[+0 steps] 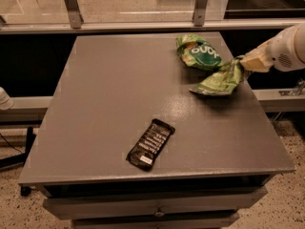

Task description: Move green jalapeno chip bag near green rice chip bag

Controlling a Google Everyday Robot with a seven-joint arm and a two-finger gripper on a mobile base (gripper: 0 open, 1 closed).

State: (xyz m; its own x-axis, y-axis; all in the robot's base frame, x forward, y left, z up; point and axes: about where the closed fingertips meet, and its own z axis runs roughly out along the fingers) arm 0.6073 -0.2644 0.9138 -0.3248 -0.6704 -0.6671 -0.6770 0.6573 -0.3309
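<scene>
Clamped jalapeno chip bag (pixel 217 80) by one end in gripper (pixel 244 65) over the right edge of the table (pixel 119 89), just beside rice chip bag (pixel 200 54); nearly finished, only lowering and release left

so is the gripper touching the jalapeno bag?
Touching. Camera view: gripper, at the table's right edge, pinches the green jalapeno chip bag's right end.
</scene>
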